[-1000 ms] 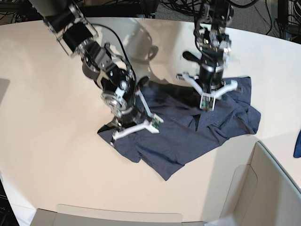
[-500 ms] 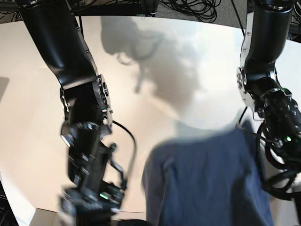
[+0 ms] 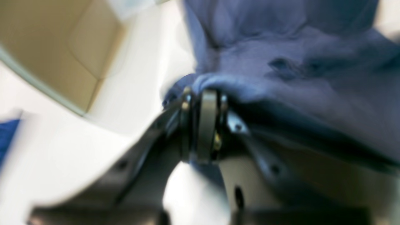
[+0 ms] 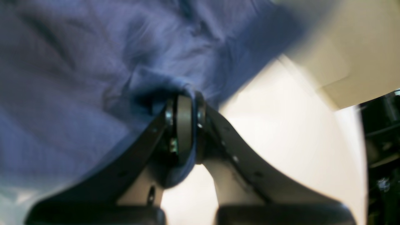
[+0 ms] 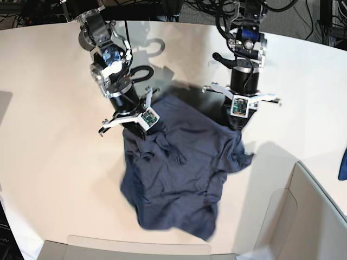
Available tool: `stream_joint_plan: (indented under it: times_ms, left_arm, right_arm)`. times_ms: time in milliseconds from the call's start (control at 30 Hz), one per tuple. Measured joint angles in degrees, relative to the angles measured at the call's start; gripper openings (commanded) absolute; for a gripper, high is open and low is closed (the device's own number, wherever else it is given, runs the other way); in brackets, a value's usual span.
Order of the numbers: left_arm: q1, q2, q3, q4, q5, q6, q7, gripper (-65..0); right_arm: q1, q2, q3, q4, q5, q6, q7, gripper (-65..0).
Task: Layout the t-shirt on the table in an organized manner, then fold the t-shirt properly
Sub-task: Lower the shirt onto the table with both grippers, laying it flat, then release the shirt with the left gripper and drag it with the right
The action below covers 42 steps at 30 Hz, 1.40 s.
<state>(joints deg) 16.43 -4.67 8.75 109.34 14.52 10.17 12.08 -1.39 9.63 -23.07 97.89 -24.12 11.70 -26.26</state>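
Over the off-white table [image 5: 49, 162], both arms held the t-shirt [image 5: 173, 179] aloft. The left gripper [image 3: 203, 93] and right gripper [image 4: 184, 100] each stood clamped on bunched fabric near 2 and 10 o'clock respectively. The limp, light cloth looked likelier to spread if gripped at its corners.

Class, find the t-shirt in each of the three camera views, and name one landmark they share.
Base: the t-shirt is centre, held over the table.
Left wrist: upper right, pinched by the left gripper.
Right wrist: left and top, pinched by the right gripper.
Shared landmark: the table.
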Motion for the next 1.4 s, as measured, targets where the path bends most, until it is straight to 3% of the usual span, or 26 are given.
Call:
stream_joint_plan:
  times_ms: [33, 133, 267, 433, 533, 633, 733, 800, 833, 933, 1033, 1100, 1133, 1233, 1400]
  left_arm:
    - [1.1, -0.3, 0.4, -0.7, 0.3, 2.2, -0.1, -65.0]
    - [3.3, -1.6, 1.6, -1.5, 0.0, 2.1, 1.4, -65.0]
    - [3.7, -0.3, 1.9, -0.5, 0.1, 2.1, -0.4, -65.0]
    - [5.7, -0.8, 1.3, -0.5, 0.1, 2.9, -0.1, -65.0]
    - [9.3, -0.9, 2.9, -0.5, 0.1, 3.0, 0.1, -65.0]
    - [11.7, -0.9, 8.9, -0.7, 0.2, 1.6, 1.9, -65.0]
    - [12.3, -0.9, 17.7, -0.8, 0.0, 1.3, 5.9, -65.0]
    - [11.1, -1.0, 24.8, -1.1, 0.0, 1.4, 8.4, -65.0]
    - [9.3, -1.5, 28.2, -1.7, -1.6, -0.8, 9.6, -65.0]
    - [3.0, -4.2, 37.6, -4.2, -3.8, -0.8, 15.6, -65.0]
    - [-7.0, -2.8, 47.2, -8.6, -1.2, 3.7, 22.2, -65.0]
    - [-10.9, -1.2, 51.1, -9.7, -3.4, 2.4, 22.0, -65.0]
    - [-12.1, -1.0, 52.0, -10.4, -4.5, 1.1, 21.8, -65.0]
    - [-14.0, -1.1, 54.5, -11.2, -4.3, 2.5, 22.4, -65.0]
    - [-14.6, -1.7, 55.0, -11.6, -4.0, 2.5, 22.8, -65.0]
  right_arm:
    - [-0.7, 0.7, 0.0, -0.9, 0.5, -0.1, -0.3, -65.0]
    - [-1.0, 2.6, 0.0, -1.9, 2.3, 0.3, -1.2, -65.0]
    - [-0.9, 4.6, 0.1, -1.6, 4.6, 0.0, -1.4, -65.0]
    - [0.3, 3.5, -0.3, -1.7, 4.5, 0.0, -0.7, -65.0]
    - [-1.1, 4.9, 1.3, -1.6, 4.7, 0.3, -0.7, -65.0]
    - [-2.9, 9.6, 6.6, -1.7, 5.2, 1.1, -4.0, -65.0]
    - [-2.2, 14.3, 14.0, -1.7, 6.0, 1.2, -2.6, -65.0]
    - [-1.9, 15.9, 19.5, -1.7, 6.1, 1.2, -3.0, -65.0]
    - [-1.9, 16.3, 22.0, -1.7, 5.5, 1.0, -3.2, -65.0]
    - [-2.5, 16.7, 27.6, -2.3, 6.1, 1.4, -3.8, -65.0]
    - [-2.1, 16.9, 30.3, -6.2, 3.7, 1.4, -3.0, -65.0]
    - [-0.2, 17.3, 31.6, -10.8, 0.8, 0.9, -3.7, -65.0]
    - [0.3, 17.5, 32.3, -12.8, -0.4, 0.1, -3.8, -65.0]
    - [1.1, 17.9, 33.2, -17.7, -1.4, -0.3, -3.8, -65.0]
    - [1.6, 15.6, 33.0, -20.1, -1.5, 0.3, -3.8, -65.0]
